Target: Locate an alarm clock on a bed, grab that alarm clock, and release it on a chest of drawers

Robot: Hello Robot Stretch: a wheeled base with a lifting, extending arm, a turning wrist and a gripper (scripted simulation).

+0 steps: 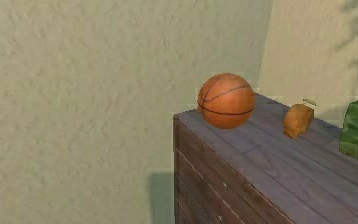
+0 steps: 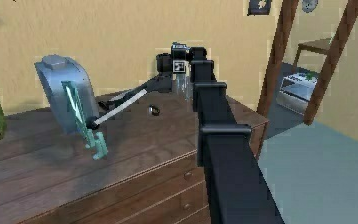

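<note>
Claw (image 2: pixel 105 117) out over chest of drawers (image 2: pixel 47 180), tips at blue-grey domed object (image 2: pixel 62 88), likely your alarm clock, sited for drop-off; whether claw holds it, you can't tell.

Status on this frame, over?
Gripper above drawers, hold unclear. Blue-grey rounded object stands on top by its tip. Basketball, small orange thing on drawers too.

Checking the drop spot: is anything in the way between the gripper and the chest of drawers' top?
Nothing visible lies between them: the gripper reaches above the chest of drawers. A blue-grey object is at the gripper's far end, and a small dark thing lies nearby.
</note>
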